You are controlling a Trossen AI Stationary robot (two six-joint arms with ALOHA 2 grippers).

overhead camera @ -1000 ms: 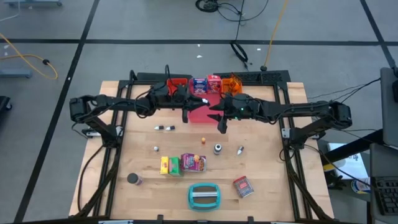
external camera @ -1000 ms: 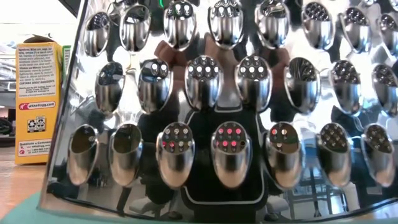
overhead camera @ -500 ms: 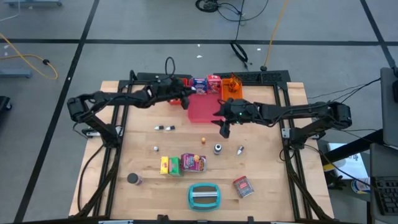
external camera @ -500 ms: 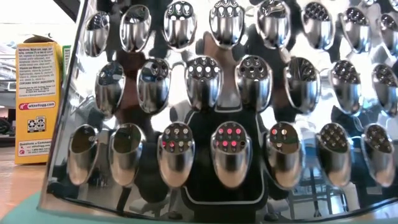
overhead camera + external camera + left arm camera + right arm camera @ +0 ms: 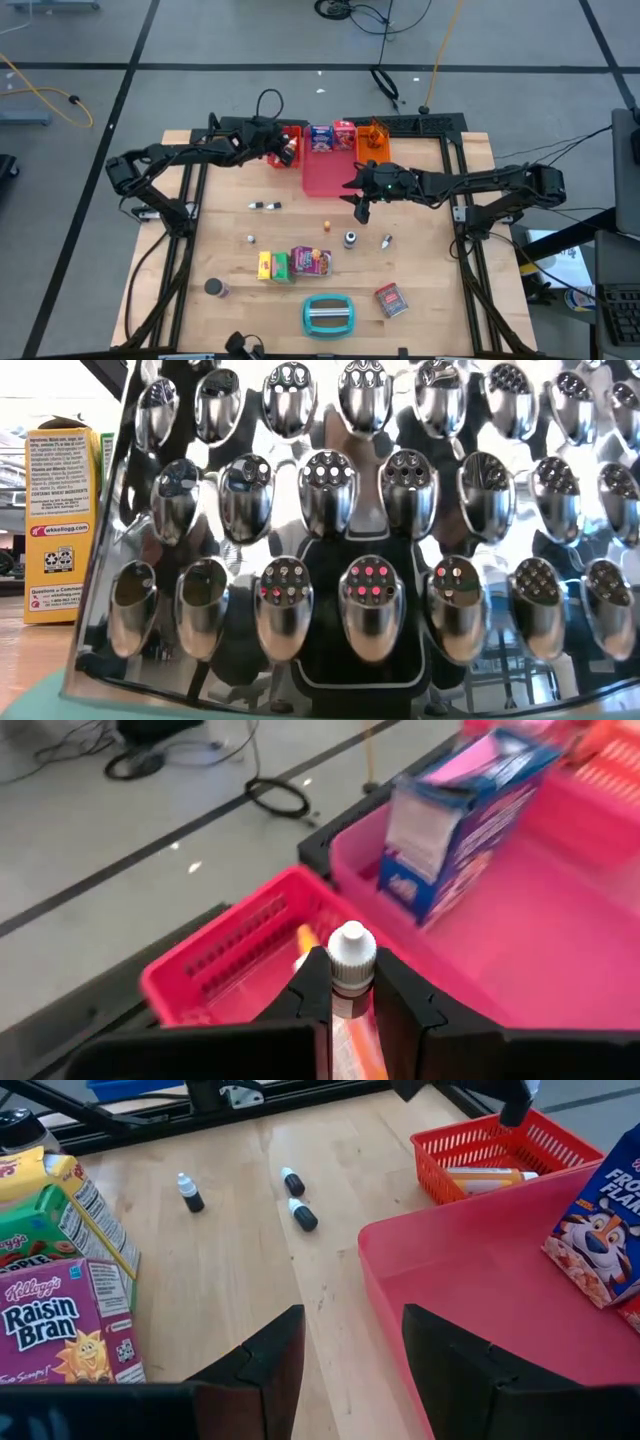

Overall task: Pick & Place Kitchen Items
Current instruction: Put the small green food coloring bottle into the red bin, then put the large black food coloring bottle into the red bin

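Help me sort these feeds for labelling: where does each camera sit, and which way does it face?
High view: overhead, straight down on the table; both arms show.
Low view: table height, filled by a metal grater; no arm shows.
Left wrist view: behind the left pincer, shut on a small bottle above the red basket.
Right wrist view: behind the open right pincer, facing the tabletop.
Both wrist views share the pink tray.

I see pale, matt wood grain on the table [image 5: 240, 1240], glossy smooth plastic on the pink tray [image 5: 520, 940], printed cardboard on the purple box [image 5: 55, 1320], and mirror-bright metal on the grater [image 5: 360, 540].
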